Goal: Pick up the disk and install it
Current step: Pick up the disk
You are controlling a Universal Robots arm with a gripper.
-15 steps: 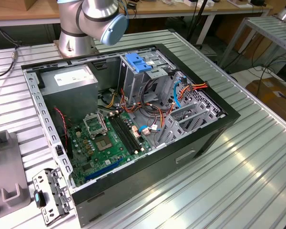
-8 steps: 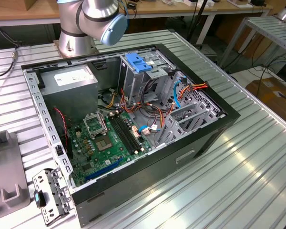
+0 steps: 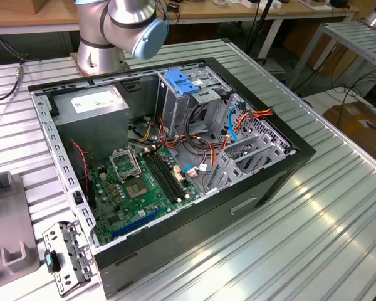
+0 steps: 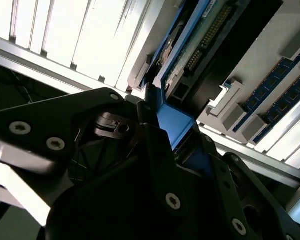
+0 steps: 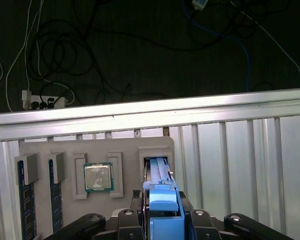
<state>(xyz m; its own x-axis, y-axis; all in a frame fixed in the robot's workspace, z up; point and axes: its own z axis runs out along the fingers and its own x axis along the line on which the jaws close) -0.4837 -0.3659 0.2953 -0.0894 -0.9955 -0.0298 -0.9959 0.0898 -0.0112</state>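
Blue plastic carrier end of the disk (image 5: 162, 202) sits clamped between the fingers (image 5: 189, 222); the drive body lies ahead of them, in a slot of the grey tray (image 5: 105, 150). Judged rigid, fairly light and shock-sensitive. Hold by the carrier sides, never the exposed circuit board (image 4: 202, 35).

The disk (image 5: 162, 200) at tray (image 5: 131, 150) slot, processor (image 5: 97, 176) in neighbouring recess.

A ribbed metal worktop (image 3: 338, 207) gleams under bright light; beyond the claw (image 5: 162, 214), loose cables (image 5: 80, 50) tangle across the dark floor (image 5: 210, 72).
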